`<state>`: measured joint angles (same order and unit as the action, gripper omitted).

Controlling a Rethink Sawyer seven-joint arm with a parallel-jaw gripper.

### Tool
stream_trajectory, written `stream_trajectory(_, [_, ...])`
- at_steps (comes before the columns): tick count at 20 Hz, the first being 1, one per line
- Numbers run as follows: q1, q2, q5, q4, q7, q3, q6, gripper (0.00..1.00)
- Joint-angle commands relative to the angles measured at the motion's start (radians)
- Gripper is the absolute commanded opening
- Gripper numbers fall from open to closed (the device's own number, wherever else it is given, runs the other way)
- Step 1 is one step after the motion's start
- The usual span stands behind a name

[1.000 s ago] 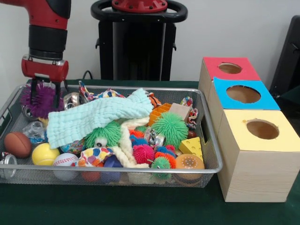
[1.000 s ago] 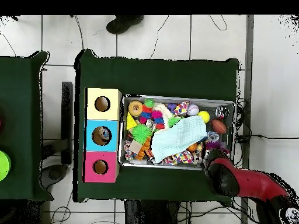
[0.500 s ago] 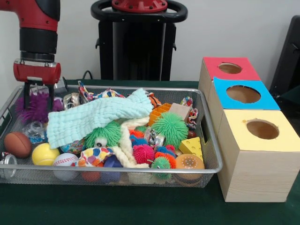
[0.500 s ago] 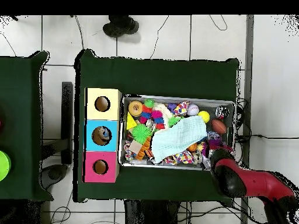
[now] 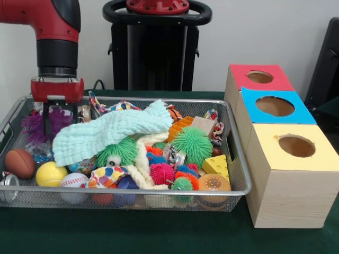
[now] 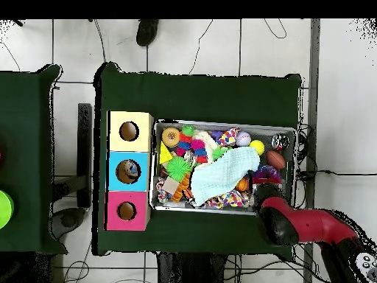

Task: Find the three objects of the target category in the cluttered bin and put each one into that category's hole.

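Note:
The bin (image 5: 132, 99) is a silver wire-mesh basket full of toys; it also shows in the overhead view (image 6: 221, 124). My gripper (image 5: 54, 123) hangs down into the bin's far left corner in the front view. It is open, and its fingers (image 5: 45, 119) reach down around a purple spiky ball (image 5: 33, 126), which rests among the toys. In the overhead view the arm's end (image 6: 274, 214) covers the gripper beside the purple ball (image 6: 266, 175). Three boxes with round holes stand beside the bin: red (image 5: 238, 74), blue (image 5: 249, 103) and yellow (image 5: 265, 153).
A pale green cloth (image 5: 106, 129) lies over the middle of the heap, right next to the gripper. Around it lie a green spiky ball (image 5: 192, 144), a brown football (image 5: 19, 163), a yellow ball (image 5: 50, 174), a baseball (image 5: 73, 182) and a cheese wedge (image 5: 217, 165).
The arm has swung from the bin's left edge towards the cloth and come a little lower. The purple spiky ball has stayed about where it was.

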<state>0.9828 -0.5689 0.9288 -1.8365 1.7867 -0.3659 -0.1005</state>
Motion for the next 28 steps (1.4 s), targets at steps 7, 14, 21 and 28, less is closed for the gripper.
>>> stream_trajectory(7, [-0.025,0.071,0.005,0.042,0.09,-0.062,-0.011,1.0])
stream_trajectory(14, [-0.262,0.012,-0.204,-0.051,0.239,0.238,0.003,1.0])
stream_trajectory(21, [-0.28,-0.069,-0.126,0.018,0.066,0.241,0.027,1.0])
stream_trajectory(28, [-0.152,-0.105,-0.059,0.032,-0.061,0.101,0.139,1.0])
